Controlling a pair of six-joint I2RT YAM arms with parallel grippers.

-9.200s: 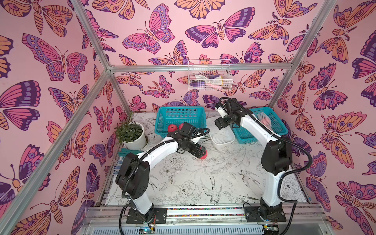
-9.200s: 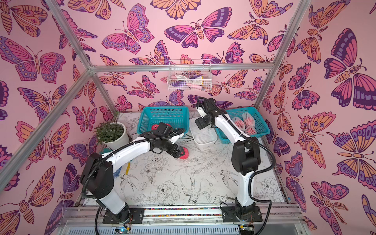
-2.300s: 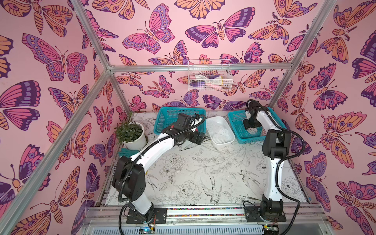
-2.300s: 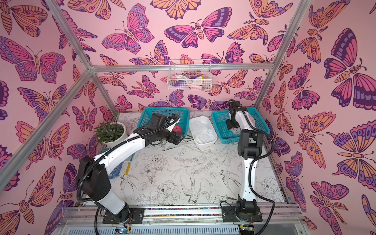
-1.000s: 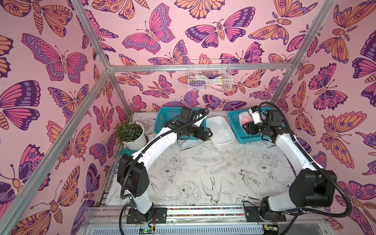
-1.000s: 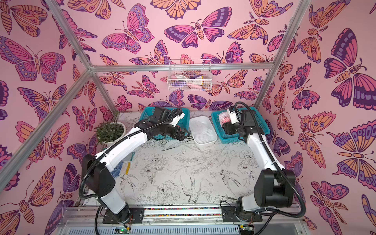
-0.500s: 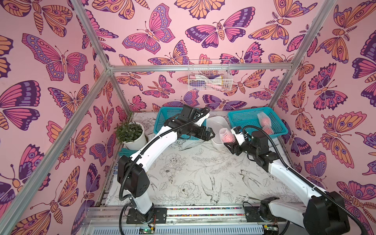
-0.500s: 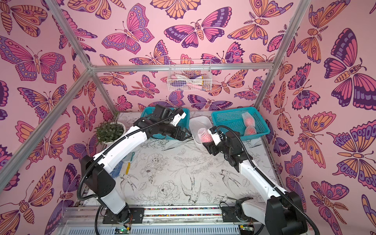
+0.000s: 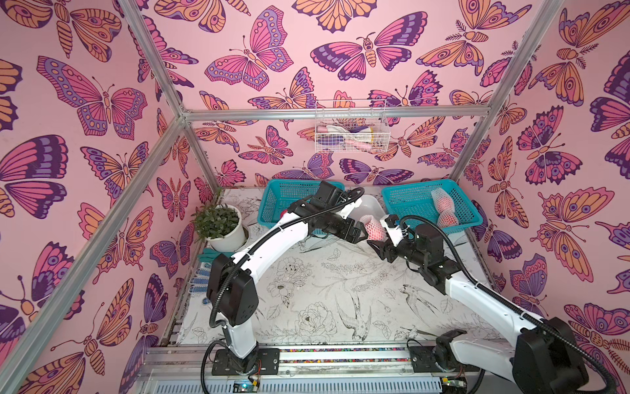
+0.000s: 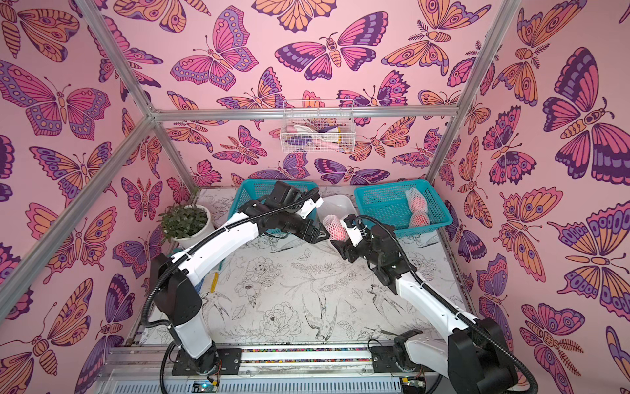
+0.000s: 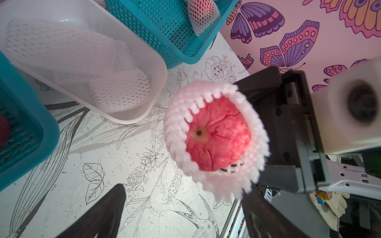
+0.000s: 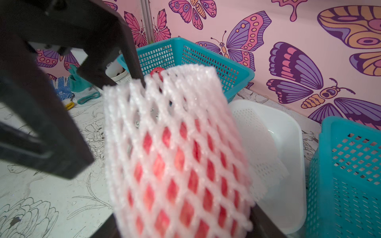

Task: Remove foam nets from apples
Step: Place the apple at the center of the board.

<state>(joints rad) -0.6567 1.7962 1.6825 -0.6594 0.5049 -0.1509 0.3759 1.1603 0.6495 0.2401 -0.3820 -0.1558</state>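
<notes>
Mid-table, at about 1 o'clock from the centre, the right gripper [image 9: 377, 237] pinches a red-pink apple [image 11: 216, 136] through its white foam net [image 12: 175, 144] and holds it above the printed table [image 9: 324, 300]. Its jaws are spread to the fruit's width, with the black fingers on opposite sides of the sleeve. The apple fills the sleeve's lower part, and the empty upper end gapes toward the left gripper [image 10: 320, 235]. That gripper faces it from 9 o'clock, jaws spread wide and holding nothing. One left fingertip [image 12: 133, 66] meets the net's rim while the other [image 11: 107, 208] stands well apart from it; whether the touching tip presses in cannot be told. Open tabletop runs from the arm bases on the rail at 6 o'clock up to the two grippers. Gloves [image 12: 82, 90] lie along the edge at 9 o'clock, with a potted plant [image 9: 220, 225] at 10 o'clock. Just beyond the held apple, at 12 o'clock, a white tray [image 11: 160, 82] holds empty nets [image 11: 121, 92], its near rim close to the sleeve but apart from it. A teal basket [image 9: 402, 201] at 1 o'clock, beside the tray, holds two netted apples [image 9: 442, 204]. A second teal basket [image 9: 272, 204] at 11 o'clock holds a bare apple [image 12: 156, 71], largely hidden behind the left arm in both top views. A wire basket [image 9: 351, 136] hangs on the far wall.
</notes>
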